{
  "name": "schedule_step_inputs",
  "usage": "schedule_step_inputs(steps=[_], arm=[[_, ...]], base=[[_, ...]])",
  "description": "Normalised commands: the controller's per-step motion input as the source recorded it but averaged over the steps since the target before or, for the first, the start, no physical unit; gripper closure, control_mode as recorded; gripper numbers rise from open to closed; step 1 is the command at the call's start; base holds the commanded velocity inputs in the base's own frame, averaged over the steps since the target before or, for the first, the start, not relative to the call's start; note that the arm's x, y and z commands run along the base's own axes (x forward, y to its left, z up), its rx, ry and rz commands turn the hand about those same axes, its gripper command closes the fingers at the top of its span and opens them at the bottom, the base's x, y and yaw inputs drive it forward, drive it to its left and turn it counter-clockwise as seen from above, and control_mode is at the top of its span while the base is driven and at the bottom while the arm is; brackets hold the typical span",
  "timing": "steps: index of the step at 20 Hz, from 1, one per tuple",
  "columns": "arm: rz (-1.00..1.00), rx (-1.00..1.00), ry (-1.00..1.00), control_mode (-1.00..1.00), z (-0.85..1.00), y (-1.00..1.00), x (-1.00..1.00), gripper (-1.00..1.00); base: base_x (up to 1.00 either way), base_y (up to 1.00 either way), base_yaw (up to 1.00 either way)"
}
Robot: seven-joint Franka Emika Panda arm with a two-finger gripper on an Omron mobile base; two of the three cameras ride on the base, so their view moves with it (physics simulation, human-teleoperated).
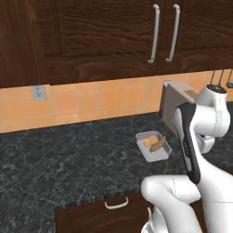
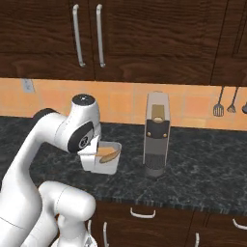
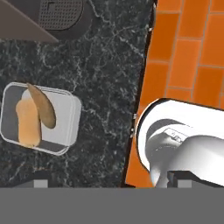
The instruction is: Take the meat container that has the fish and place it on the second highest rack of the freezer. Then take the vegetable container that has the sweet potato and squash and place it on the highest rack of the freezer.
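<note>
Grey coffee machine (image 2: 157,135) beside my vegetable container (image 1: 154,145) (sweet potato, squash inside) | black marble counter (image 1: 59,164), orange tiles (image 2: 125,103) | pincer spread, empty

Readable text: none on anything here.
Tall grey coffee machine (image 2: 156,140): dark front panel, no brand or lettering legible.
Pale wall socket plate (image 1: 38,93): blank.
Shallow white plastic tray (image 3: 65,131) holding orange and tan vegetable pieces: no label.
Dark wooden cupboard doors (image 1: 104,32): no markings.
</note>
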Motion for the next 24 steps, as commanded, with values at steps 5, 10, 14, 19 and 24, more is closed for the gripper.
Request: schedule_step_inputs(steps=[5,10,14,19,24], arm=[[0.14,0.01,0.00,-1.00,-0.94,0.14,0.41,-1.00],[0.14,0.02,0.04,-1.00,-0.96,-0.01,0.40,-1.00],[0.06,0.00,0.13,-1.00,-0.41,0.00,0.62,-1.00],[0.01,0.00,0.17,-1.00,-0.31,-0.08,0.60,-1.00],[0.00,0.00,0.09,-1.00,-0.37,-0.28,0.29,-1.00]], base=[[0.00,0.00,0.00],[0.00,0.00,0.00],[0.00,0.00,0.00],[0.00,0.00,0.00],[0.00,0.00,0.00]])
